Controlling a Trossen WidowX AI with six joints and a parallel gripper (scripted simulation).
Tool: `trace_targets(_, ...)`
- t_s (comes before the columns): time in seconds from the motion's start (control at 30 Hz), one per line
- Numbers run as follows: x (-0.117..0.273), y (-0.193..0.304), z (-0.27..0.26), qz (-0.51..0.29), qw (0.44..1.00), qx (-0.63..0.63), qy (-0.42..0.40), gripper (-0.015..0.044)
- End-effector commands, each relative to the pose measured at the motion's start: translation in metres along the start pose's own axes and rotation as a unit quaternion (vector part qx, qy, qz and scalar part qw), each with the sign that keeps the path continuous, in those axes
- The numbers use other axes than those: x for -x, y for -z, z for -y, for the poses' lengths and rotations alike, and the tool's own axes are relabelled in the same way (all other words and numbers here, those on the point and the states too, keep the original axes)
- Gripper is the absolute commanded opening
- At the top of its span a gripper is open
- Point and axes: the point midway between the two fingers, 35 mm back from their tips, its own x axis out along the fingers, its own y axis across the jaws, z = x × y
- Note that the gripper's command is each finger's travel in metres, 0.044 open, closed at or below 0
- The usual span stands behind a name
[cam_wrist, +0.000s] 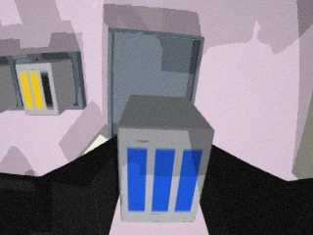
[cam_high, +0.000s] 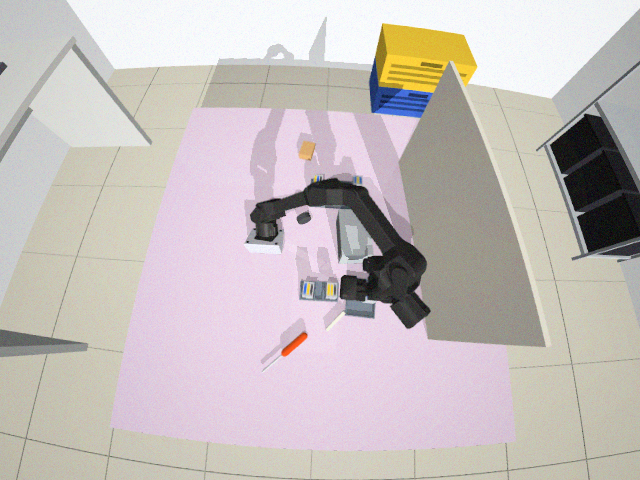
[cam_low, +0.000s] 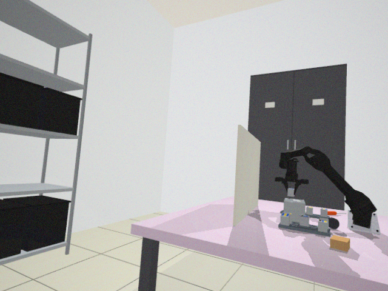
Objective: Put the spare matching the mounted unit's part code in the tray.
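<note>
Above the grey tray [cam_wrist: 155,65], the jaws grip the blue-striped spare [cam_wrist: 163,168], which hangs over the tray's near edge. Released from this height and offset, it could strike the rim and tumble onto the desk [cam_high: 206,372].

My table [cam_high: 180,330] is covered in pale pink, and my own base plate [cam_high: 263,243] sits bolted near its middle, toward the left edge as the top view shows it. A tall beige panel [cam_high: 465,217] stands along the right edge; toward the far edge lie a small orange block [cam_high: 307,150] and three little labelled spares [cam_high: 317,178], with a dark round knob [cam_high: 302,218] beside my base and the grey mounted unit [cam_high: 351,240] mid-table. Toward the near edge sit two more spares [cam_high: 319,289], the grey tray [cam_high: 360,308], a pale stick [cam_high: 334,320] and a red-handled screwdriver [cam_high: 292,345].
</note>
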Motion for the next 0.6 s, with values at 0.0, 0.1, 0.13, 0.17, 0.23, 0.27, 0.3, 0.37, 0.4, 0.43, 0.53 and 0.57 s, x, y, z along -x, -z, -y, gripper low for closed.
trace_targets(0.0,-0.004,-0.001,0.001,0.002,1.000,-0.002,0.001,0.0000)
trace_targets(0.1,-0.006,-0.001,0.001,0.002,1.000,-0.002,0.001,0.0000)
trace_targets(0.13,-0.007,-0.001,0.001,0.002,1.000,-0.002,0.001,0.0000)
trace_targets(0.17,-0.008,-0.001,0.001,0.002,1.000,-0.002,0.001,0.0000)
trace_targets(0.23,-0.009,0.000,0.001,0.002,1.000,-0.002,0.001,0.0000)
trace_targets(0.27,-0.010,0.000,0.001,0.002,1.000,-0.002,0.001,0.0000)
trace_targets(0.3,-0.010,0.000,0.001,0.002,1.000,-0.002,0.001,0.0000)
trace_targets(0.37,-0.012,0.000,0.001,0.002,1.000,-0.002,0.001,0.0000)
trace_targets(0.4,-0.012,0.000,0.001,0.002,1.000,-0.002,0.001,0.0000)
trace_targets(0.43,-0.013,0.000,0.001,0.002,1.000,-0.002,0.001,0.0000)
trace_targets(0.53,-0.015,0.000,0.002,0.002,1.000,-0.002,0.001,0.0000)
trace_targets(0.57,-0.016,0.000,0.002,0.002,1.000,-0.002,0.001,0.0000)
